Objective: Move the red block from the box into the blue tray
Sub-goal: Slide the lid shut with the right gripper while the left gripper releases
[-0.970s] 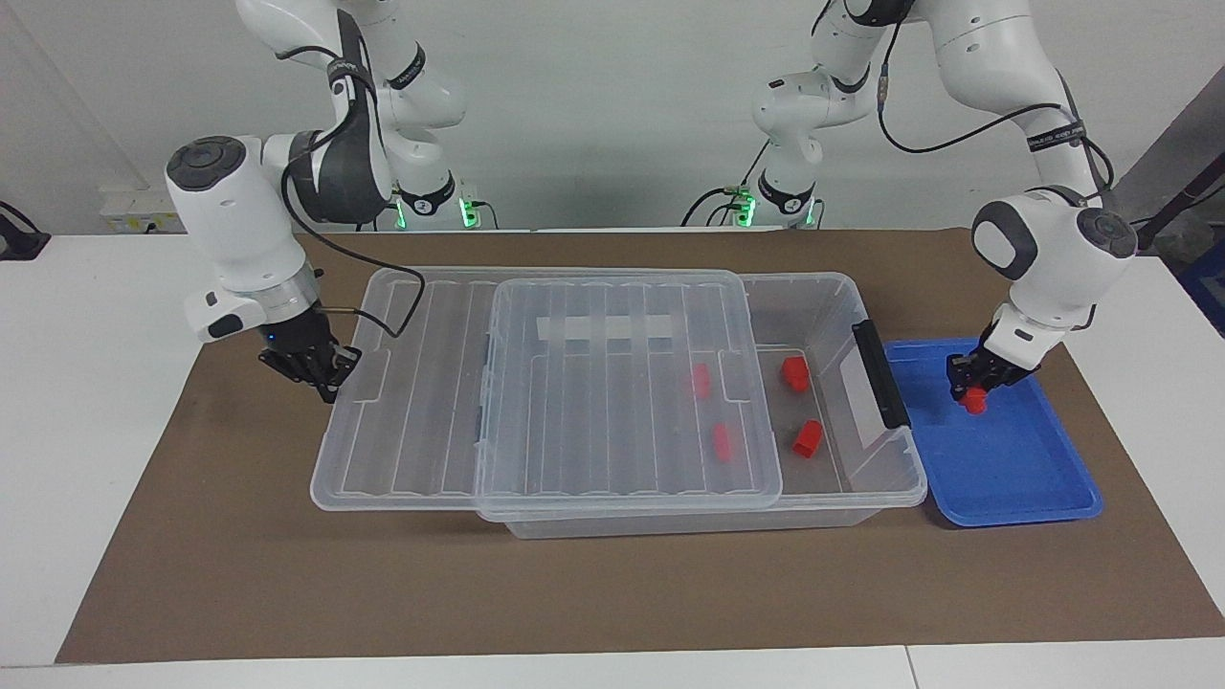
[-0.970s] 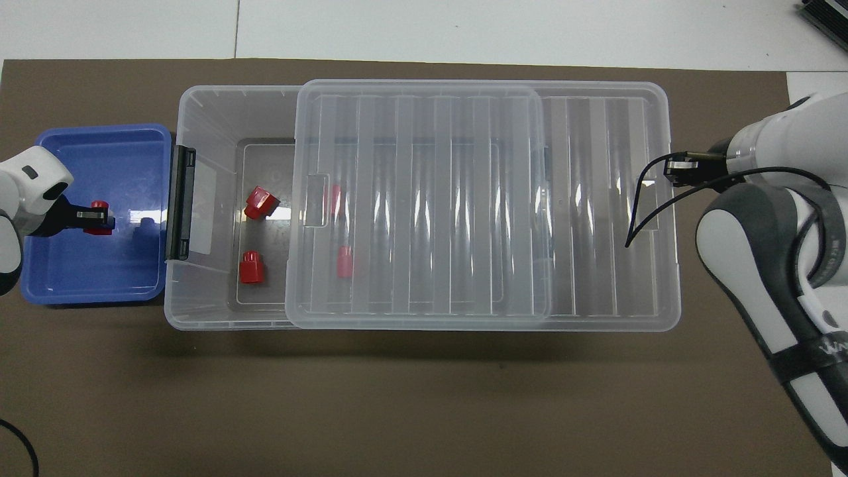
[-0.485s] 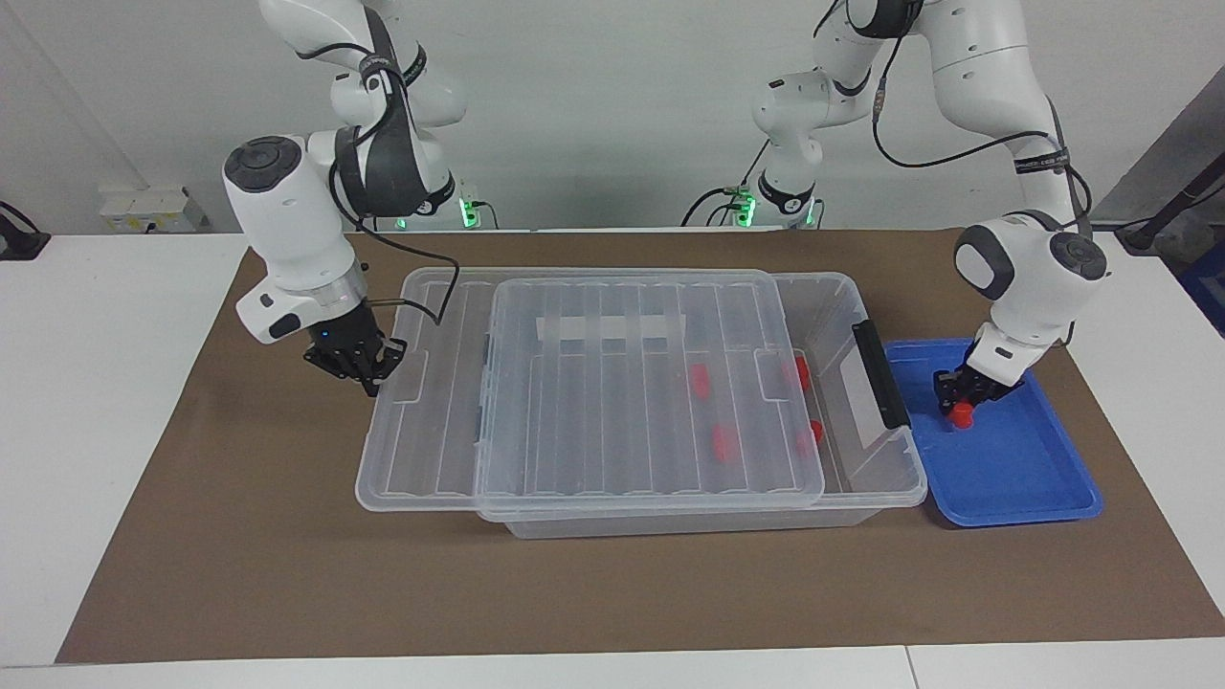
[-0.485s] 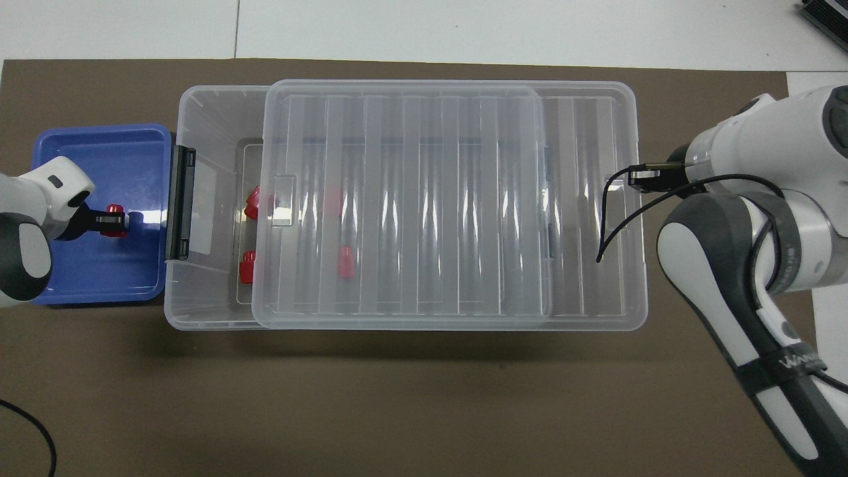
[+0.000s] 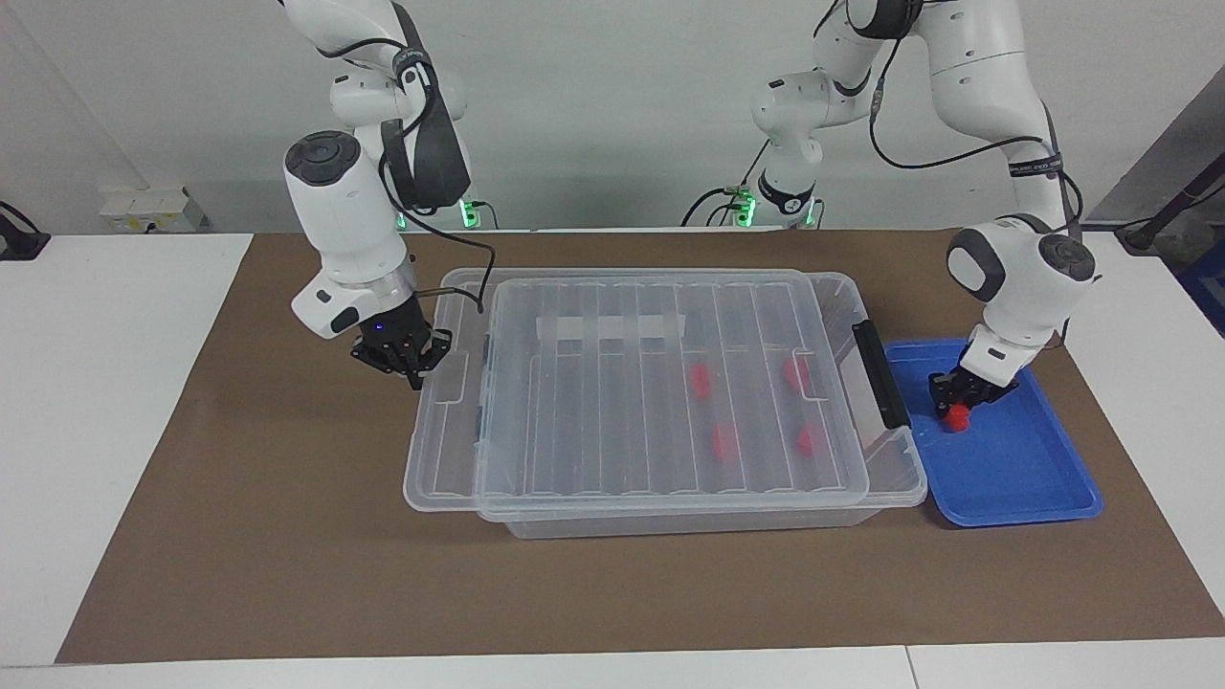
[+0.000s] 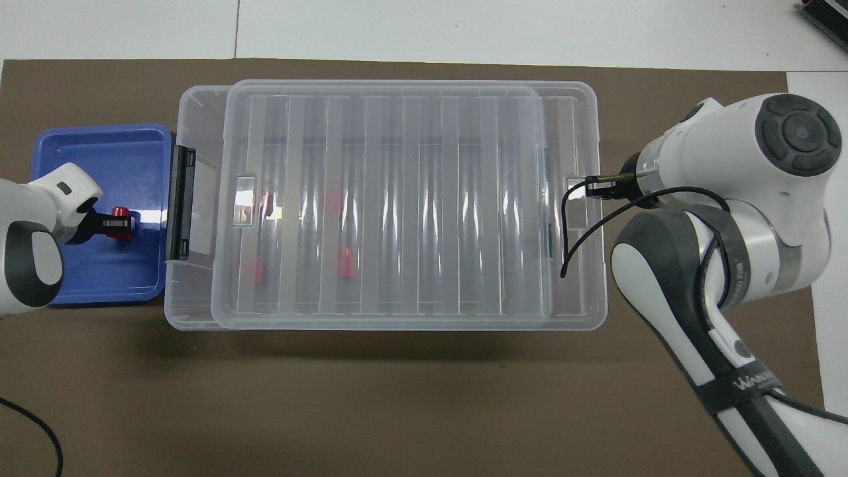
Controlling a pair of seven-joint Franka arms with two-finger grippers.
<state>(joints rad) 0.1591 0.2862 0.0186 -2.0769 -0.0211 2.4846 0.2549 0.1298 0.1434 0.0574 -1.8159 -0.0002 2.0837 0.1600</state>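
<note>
My left gripper [image 5: 960, 404] [image 6: 120, 224] is shut on a red block [image 5: 955, 414] [image 6: 120, 212], held low inside the blue tray [image 5: 1034, 483] [image 6: 99, 149], near the tray's box-side rim. I cannot tell whether the block touches the tray floor. The clear box [image 5: 670, 522] [image 6: 192, 112] stands beside the tray. Its ribbed lid [image 5: 612, 421] [image 6: 397, 199] covers nearly all of it. My right gripper [image 5: 413, 368] [image 6: 583, 187] is shut on the lid's edge at the right arm's end. Several red blocks [image 5: 724, 441] [image 6: 344, 260] show through the lid.
A brown mat [image 5: 287, 574] [image 6: 397, 397] covers the table under the box and tray. The box's black latch [image 5: 880, 373] [image 6: 180, 202] stands between the lid and the tray. A black cable [image 6: 576, 232] hangs from the right wrist over the lid's end.
The right gripper has slid the lid toward the left arm's end, covering the blocks that lay uncovered. The left gripper has shifted slightly toward the box with the red block.
</note>
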